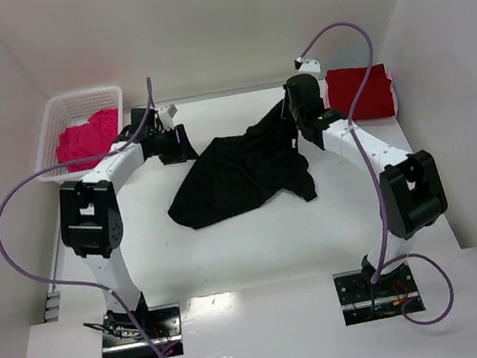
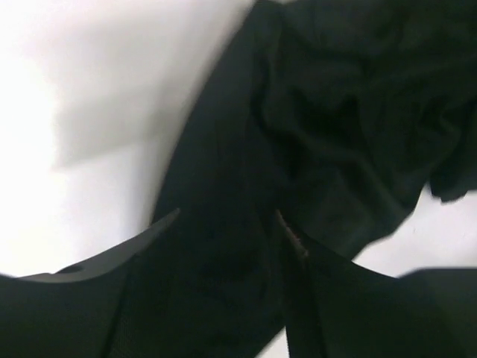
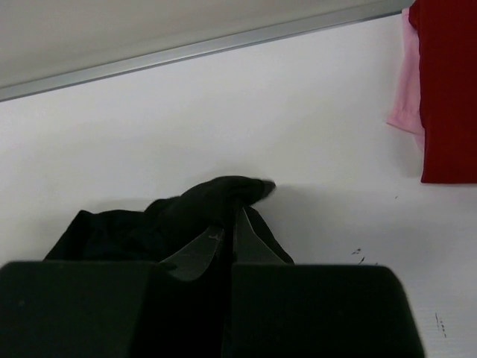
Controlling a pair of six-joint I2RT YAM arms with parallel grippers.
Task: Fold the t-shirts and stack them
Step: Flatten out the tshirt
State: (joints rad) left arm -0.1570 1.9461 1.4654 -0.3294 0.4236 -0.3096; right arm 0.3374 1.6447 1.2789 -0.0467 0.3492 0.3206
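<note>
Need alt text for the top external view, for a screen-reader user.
A black t-shirt lies crumpled on the table between two arms. The right gripper is shut on its far right corner, and the left gripper sits at its far left edge. A magenta t-shirt fills a white basket far left; a folded dark red t-shirt lies far right.

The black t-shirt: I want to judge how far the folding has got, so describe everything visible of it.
The black t-shirt is soft, matte cloth, unfolded and crumpled, spread slantwise across the middle of the white table. Its far right corner is bunched and pinched in the shut right gripper. The left gripper stands open over its left edge; whether it touches the cloth is unclear.
</note>
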